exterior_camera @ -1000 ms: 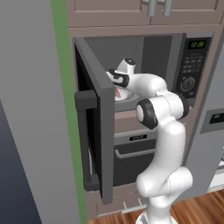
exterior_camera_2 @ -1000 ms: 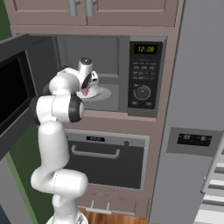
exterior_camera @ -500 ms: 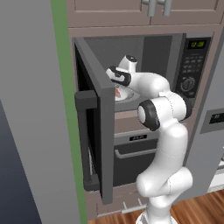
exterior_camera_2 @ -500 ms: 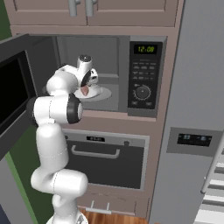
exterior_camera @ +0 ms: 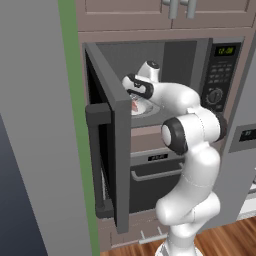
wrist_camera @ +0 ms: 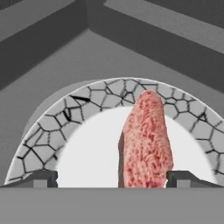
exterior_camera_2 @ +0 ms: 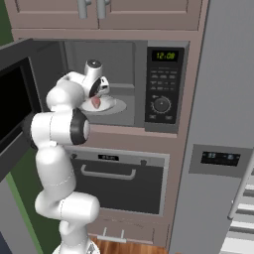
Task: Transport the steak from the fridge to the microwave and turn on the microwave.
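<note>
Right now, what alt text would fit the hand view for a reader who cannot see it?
A pinkish-red steak stands on edge on a white plate with a cracked-stone rim, between the two tips of the open pincer. Grey walls and floor of the microwave lie behind the plate.

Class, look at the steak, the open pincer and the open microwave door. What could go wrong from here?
1. The steak stands on edge between the spread tips of the pincer; it may topple off the turntable plate.
2. Pulling back, a fingertip may drag it.
3. The arm reaches past the open microwave door; closing early would hit it.
</note>
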Motion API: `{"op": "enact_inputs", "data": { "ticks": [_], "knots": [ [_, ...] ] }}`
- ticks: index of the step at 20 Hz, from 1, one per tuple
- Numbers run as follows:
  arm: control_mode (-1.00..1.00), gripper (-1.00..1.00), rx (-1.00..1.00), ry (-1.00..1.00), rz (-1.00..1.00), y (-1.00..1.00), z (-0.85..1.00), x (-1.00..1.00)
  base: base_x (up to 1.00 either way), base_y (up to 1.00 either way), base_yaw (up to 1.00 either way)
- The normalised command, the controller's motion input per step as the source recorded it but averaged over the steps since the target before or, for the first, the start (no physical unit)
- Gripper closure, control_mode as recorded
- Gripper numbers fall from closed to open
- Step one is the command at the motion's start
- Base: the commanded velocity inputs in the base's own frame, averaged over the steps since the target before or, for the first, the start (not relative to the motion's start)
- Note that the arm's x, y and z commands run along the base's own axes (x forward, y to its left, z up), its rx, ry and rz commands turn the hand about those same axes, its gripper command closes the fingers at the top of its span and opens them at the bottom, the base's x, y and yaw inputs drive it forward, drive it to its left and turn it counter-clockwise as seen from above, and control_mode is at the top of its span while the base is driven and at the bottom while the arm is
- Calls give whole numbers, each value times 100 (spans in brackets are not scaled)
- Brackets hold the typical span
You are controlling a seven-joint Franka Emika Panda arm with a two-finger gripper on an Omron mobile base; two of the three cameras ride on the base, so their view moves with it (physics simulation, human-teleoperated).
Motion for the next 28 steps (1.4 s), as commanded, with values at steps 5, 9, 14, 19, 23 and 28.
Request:
{"op": "enact_inputs", "data": {
  "ticks": [5,9,14,19,23,28],
  "knots": [
    [-100,-100,2,0,0,-3,7,-43,0,0,0],
    [-100,-100,5,-1,0,-3,11,-61,0,0,0],
    [-100,-100,9,-2,-2,-5,21,-66,0,0,0],
    [-100,-100,2,-5,0,-7,28,-69,0,0,0],
    [-100,-100,1,-1,0,-6,36,-66,0,0,0],
    [-100,-100,2,0,0,-3,38,-64,0,0,0]
  ]
}}
